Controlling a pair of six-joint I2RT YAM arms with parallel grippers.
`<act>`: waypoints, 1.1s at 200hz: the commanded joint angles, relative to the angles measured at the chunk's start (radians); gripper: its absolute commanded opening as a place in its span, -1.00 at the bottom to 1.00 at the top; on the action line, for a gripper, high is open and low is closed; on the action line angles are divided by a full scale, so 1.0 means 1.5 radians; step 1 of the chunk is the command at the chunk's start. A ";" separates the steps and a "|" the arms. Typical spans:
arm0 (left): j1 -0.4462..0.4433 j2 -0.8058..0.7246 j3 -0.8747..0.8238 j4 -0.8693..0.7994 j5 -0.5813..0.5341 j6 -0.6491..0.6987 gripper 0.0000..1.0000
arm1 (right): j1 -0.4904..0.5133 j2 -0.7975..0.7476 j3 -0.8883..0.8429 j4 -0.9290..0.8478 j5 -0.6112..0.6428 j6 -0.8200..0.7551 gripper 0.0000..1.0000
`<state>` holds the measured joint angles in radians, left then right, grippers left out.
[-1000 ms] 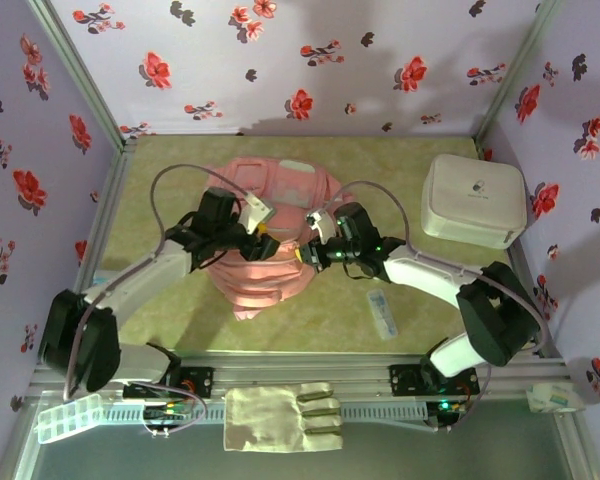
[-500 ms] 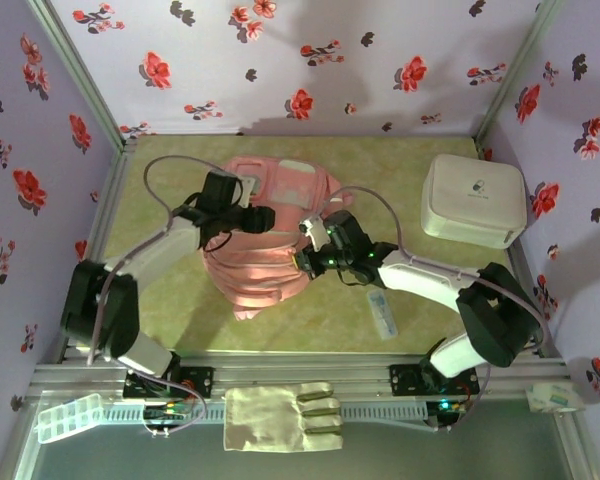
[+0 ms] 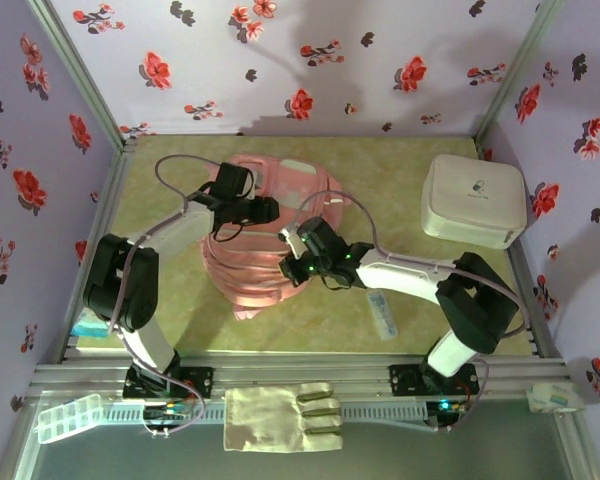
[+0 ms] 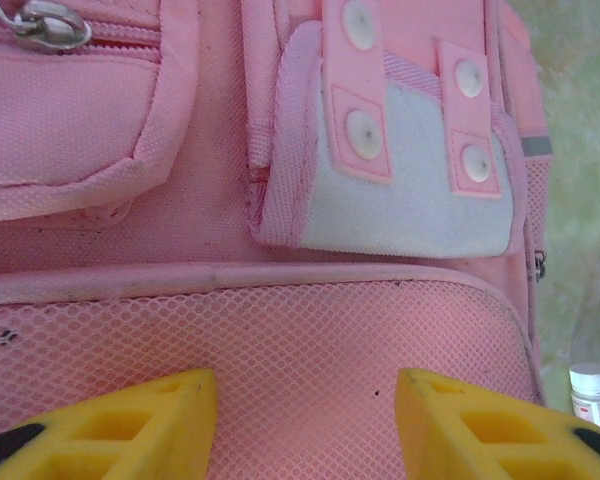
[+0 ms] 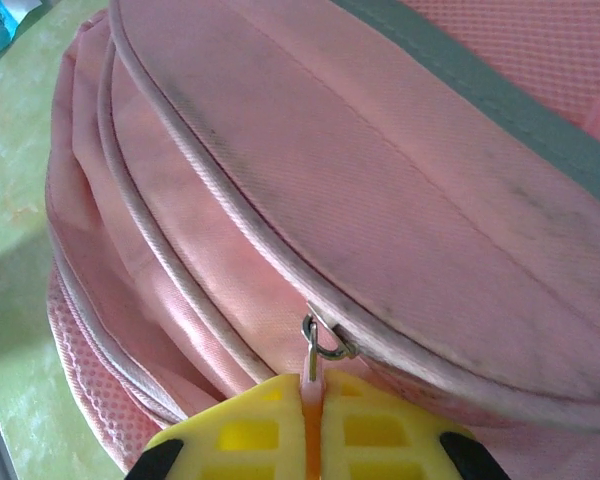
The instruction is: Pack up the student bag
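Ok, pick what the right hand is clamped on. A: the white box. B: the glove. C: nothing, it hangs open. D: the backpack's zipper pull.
D: in the right wrist view the right hand is shut on the thin pink zipper pull of the student bag, with the pull's metal ring just above the fingertips.

Lilac walls (image 3: pixel 280 60) printed with red and dark flowers enclose a mottled yellow-green tabletop (image 3: pixel 380 160) edged by aluminium rails (image 3: pixel 280 372).
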<state>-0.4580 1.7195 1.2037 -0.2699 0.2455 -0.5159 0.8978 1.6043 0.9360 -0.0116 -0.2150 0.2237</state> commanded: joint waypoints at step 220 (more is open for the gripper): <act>-0.222 -0.294 -0.138 -0.195 -0.340 -0.146 0.22 | -0.156 -0.037 0.005 0.048 0.032 0.456 0.14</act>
<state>-0.7303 1.2888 0.9791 -0.4995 -0.1390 -0.6792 0.6785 1.4940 0.8810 0.0158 -0.0868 0.9009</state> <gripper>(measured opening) 0.623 0.597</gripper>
